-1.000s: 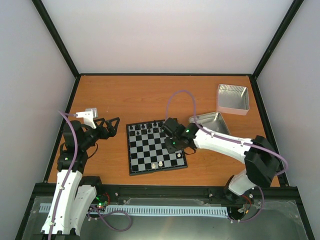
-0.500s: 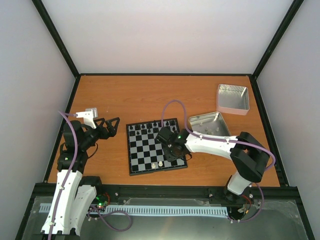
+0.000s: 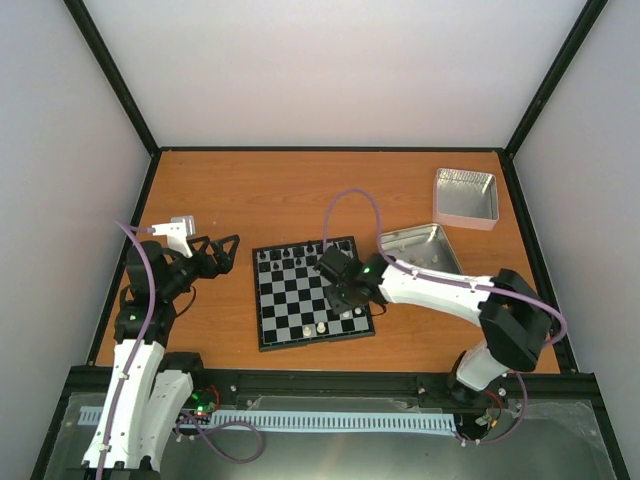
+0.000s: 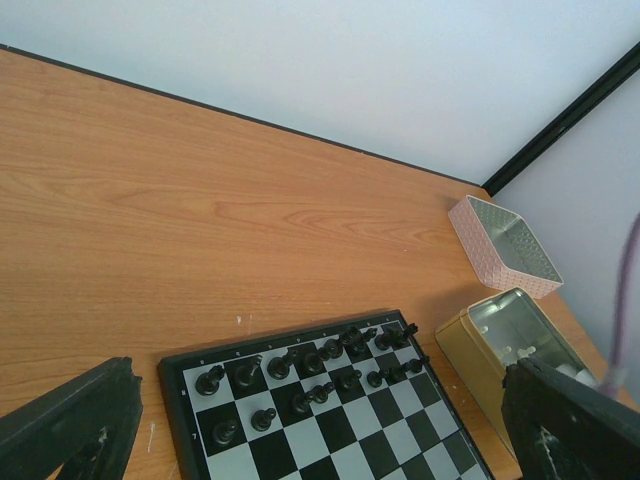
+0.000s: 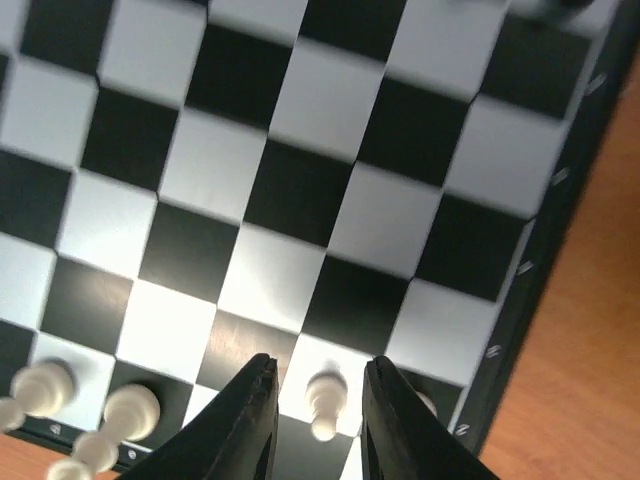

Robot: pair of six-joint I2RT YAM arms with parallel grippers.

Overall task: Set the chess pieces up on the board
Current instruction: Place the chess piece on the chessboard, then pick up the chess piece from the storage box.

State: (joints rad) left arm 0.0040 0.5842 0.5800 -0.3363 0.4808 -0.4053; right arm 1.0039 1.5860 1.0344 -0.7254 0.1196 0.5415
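Cream-white chess pieces (image 5: 130, 405): one tiny pawn (image 5: 323, 400) upright on a pale square one row in from the board's edge; others along that edge | right hand (image 5: 320, 365): slightly parted, straddling the pawn, not touching | left hand (image 3: 220, 250): spread wide, empty, above counter (image 3: 300, 190)

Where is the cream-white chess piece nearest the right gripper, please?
In the right wrist view, the cream-white piece stands on a second-row square of the black-framed chessboard, between the right gripper's open fingers.
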